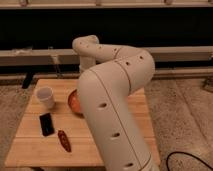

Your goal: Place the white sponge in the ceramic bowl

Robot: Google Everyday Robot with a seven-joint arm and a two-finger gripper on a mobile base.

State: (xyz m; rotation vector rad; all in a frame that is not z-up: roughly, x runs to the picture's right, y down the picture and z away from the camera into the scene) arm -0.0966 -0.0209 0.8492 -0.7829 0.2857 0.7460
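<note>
Wooden slats make up the table [35, 145] we look down on, and our own arm [112, 105] fills the middle of the view; its thick cream-white links rise from the lower right, bend at an elbow near the table's far edge, and fold back down behind the near link. We cannot see the gripper itself; it sits somewhere behind the big forearm, above the table's middle, hidden from this camera. The ceramic bowl [74, 102] shows only as a glossy orange-red crescent peeking out from the left side of the arm, with the rest of it covered; it stands on the table just right of the white cup [45, 96], near but apart from it. The white sponge does not show anywhere in our view. In front of the cup lies a flat black rectangular object [46, 124], and just beside that, toward the near edge, lies a small dark red-brown object [64, 141], elongated and angled; the two do not touch. Behind the table runs a pale horizontal rail [175, 52] against a dark wall; speckled floor [185, 115] spreads to the right, where a black cable [187, 159] curves along the lower corner.
</note>
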